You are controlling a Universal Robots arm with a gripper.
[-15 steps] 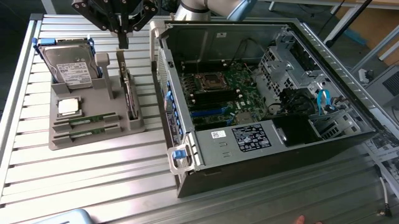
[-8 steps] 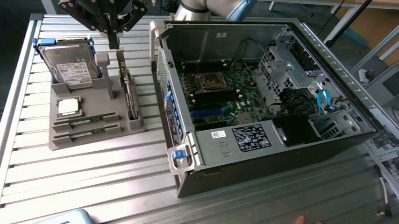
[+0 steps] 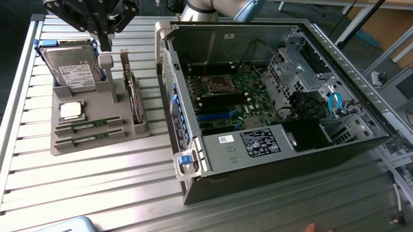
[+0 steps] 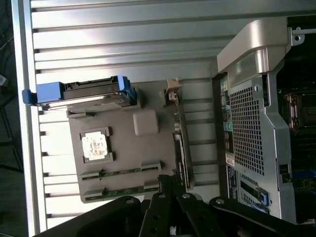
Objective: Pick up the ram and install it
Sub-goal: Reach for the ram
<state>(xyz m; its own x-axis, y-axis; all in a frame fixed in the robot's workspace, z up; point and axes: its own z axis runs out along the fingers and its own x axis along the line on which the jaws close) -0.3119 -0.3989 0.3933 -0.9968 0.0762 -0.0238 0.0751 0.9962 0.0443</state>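
Two ram sticks, thin green boards, lie in slots at the front of a grey holder: one ram and a second ram beside it. My gripper hangs above the far end of the holder, over the gap between the hard drive and the upright card. Its fingers are shut with nothing between them, well clear of both sticks. The open computer case lies at the exterior view's right, with the motherboard's memory slots exposed.
The holder also carries a hard drive in a blue frame, a square silver processor and an upright expansion card. All of it stands on a slatted metal table. A fingertip shows at the exterior view's bottom edge.
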